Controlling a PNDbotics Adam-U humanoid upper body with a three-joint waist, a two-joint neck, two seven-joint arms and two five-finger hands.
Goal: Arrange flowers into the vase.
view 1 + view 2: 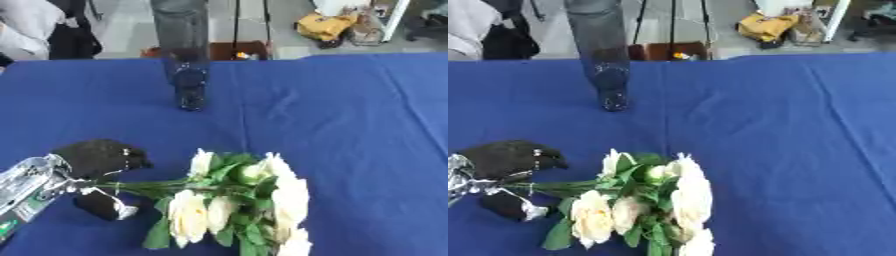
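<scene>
a: left hand [98, 159], low at the left edge, open round the green stems of the flowers [241, 200].
b: and the blooms?
a: cream roses lying on the blue tablecloth [350, 130], heads fanned out to the right of the hand.
b: vase [184, 55]?
a: tall, dark, see-through, upright at the far side, well apart from the bouquet.

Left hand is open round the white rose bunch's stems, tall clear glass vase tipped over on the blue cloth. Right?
Not quite. The tall clear glass vase stands upright on the blue cloth, as the left eye view shows. The left hand is open round the white rose bunch's stems.
</scene>
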